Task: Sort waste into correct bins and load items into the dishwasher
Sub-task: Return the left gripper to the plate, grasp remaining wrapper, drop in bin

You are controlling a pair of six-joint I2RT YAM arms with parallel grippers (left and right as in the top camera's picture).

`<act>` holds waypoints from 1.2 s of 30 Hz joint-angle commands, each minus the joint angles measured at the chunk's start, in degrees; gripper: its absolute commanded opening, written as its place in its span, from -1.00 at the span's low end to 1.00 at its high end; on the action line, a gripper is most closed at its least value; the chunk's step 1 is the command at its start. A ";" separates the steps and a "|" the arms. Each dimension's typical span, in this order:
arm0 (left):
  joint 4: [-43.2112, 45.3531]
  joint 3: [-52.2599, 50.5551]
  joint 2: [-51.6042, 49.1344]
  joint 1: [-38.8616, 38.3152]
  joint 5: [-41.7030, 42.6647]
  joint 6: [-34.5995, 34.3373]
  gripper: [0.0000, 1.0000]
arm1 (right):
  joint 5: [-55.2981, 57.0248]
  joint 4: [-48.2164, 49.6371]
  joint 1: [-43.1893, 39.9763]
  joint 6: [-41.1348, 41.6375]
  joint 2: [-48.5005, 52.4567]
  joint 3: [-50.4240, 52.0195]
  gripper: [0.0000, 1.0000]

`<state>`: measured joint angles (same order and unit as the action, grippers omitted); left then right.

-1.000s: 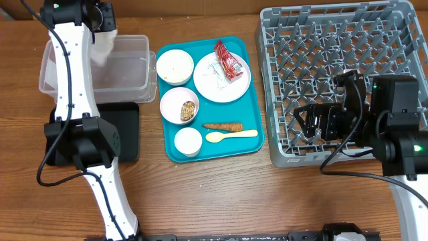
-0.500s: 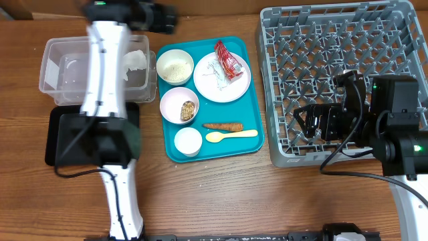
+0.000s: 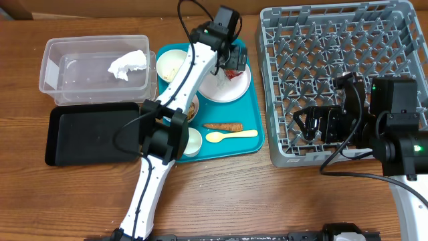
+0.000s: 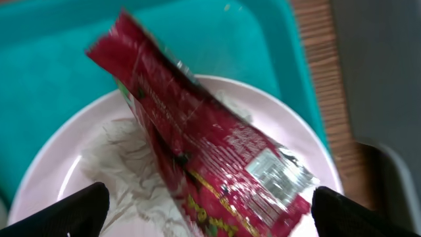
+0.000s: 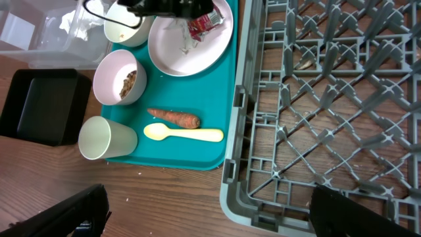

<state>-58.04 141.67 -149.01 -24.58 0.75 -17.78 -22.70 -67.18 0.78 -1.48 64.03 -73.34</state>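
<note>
Swung from the clear plastic rectangular tub (image 3: pixel 50 60), the left claw (image 4: pixel 210 214) now hangs spread wide and empty over the crumpled red-and-white wrapper (image 4: pixel 197 151), which lies between its fingertips (image 4: pixel 89 204) on the round white-pinkish plate (image 4: pixel 52 171).

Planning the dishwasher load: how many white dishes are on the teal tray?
4: the plate under the red wrapper, a bowl beside it, a second bowl holding brown food, and a cup near the spoon. None looks hidden.
</note>
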 commanded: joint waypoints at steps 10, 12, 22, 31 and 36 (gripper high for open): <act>-0.74 -0.15 -4.35 -0.22 0.28 0.79 0.25 | -0.46 -0.09 -0.26 -0.07 -0.13 -1.29 1.00; -1.73 -0.15 -5.01 -0.22 -1.81 2.51 0.16 | -0.46 -0.42 -0.26 -0.09 -0.13 -1.29 1.00; -8.46 4.31 -1.22 -0.17 -0.94 6.73 -0.92 | -0.28 -0.74 -0.26 -0.07 -0.13 -1.29 1.00; -22.95 14.86 14.91 14.99 -1.40 11.41 -0.92 | -0.26 -0.24 -0.26 -0.07 -0.13 -1.29 1.00; -23.34 11.34 12.04 26.75 -2.25 11.58 -0.92 | -0.26 -0.20 -0.26 -0.09 -0.13 -1.29 1.00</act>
<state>-81.17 155.98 -132.70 -1.54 -0.80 -7.27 -22.68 -67.68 0.78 -1.48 64.03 -73.34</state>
